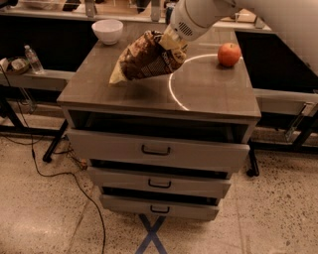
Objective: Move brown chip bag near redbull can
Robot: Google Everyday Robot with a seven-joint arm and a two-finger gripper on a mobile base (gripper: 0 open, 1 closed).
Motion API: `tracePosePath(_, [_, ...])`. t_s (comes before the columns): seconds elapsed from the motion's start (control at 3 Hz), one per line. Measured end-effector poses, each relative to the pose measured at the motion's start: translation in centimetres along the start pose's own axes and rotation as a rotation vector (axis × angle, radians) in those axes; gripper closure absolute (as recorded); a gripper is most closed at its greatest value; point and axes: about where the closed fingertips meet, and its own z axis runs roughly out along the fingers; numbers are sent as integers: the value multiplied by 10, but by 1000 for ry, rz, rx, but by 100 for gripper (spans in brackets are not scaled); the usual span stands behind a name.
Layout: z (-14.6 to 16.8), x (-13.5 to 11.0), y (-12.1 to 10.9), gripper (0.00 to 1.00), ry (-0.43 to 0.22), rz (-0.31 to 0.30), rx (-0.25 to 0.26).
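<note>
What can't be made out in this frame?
Camera view:
- Slim blue-and-silver redbull can: not discernible; the white robot arm covers the far edge.
- Pincer over the back of the grey table, holding the crumpled brown-and-yellow foil chip bag: grip contact covered by the bag.
- Clear plastic bottle, far left: label too small.

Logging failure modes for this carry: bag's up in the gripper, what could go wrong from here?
The gripper pinches the brown chip bag by one end only; it hangs tilted and could slip. Its low end dangles in front of the white bowl, clear of it. The arm hides the back edge, so the redbull can, not discernible there, may get knocked.
</note>
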Motion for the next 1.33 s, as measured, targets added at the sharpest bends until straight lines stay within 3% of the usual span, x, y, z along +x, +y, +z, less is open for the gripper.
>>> tracePosePath(0.33, [4,-2,-28,100,-23,23,89])
tracePosePath(0.67, [12,2,-83,100,-63,85,228])
tracePosePath(1.33, [32,16,-154,100,-123,188,370])
